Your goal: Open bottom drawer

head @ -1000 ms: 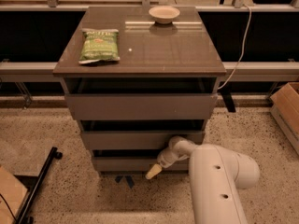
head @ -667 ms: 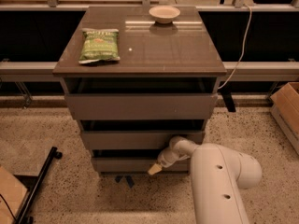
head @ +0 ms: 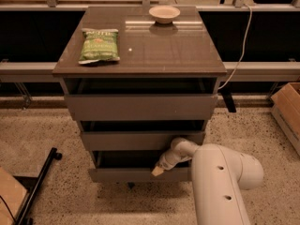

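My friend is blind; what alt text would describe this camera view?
A white robot arm's gripper is at the top edge of the bottom drawer of a grey-brown three-drawer cabinet. A green chip bag and a small bowl sit on top.

The gripper [head: 158, 170] sat at the top edge of the bottom drawer [head: 122, 175], right of its middle. The white arm [head: 220, 182] hid that front's right end and ran off the near edge. The drawer's inside lay in shadow. A cardboard box [head: 287, 109] was cut by the right edge. The green bag [head: 98, 45] bore print too small to read.
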You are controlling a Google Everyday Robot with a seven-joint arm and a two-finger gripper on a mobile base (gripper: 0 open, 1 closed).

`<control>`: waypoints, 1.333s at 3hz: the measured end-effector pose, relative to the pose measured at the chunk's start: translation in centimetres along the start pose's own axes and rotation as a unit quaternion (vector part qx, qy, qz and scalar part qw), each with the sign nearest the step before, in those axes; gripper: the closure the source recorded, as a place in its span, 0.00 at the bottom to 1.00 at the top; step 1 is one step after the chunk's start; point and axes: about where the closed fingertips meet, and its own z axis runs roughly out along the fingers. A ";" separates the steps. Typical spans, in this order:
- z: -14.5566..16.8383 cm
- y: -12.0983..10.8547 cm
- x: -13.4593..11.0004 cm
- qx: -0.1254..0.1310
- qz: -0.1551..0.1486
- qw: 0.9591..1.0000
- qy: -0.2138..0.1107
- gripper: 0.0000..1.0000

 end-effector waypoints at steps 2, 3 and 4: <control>-0.1 0.0 0.0 0.000 0.000 1.000 0.000 1.00; -0.6 2.8 1.2 -0.018 0.020 1.000 0.010 1.00; -1.1 3.4 1.3 -0.021 0.029 0.999 0.010 1.00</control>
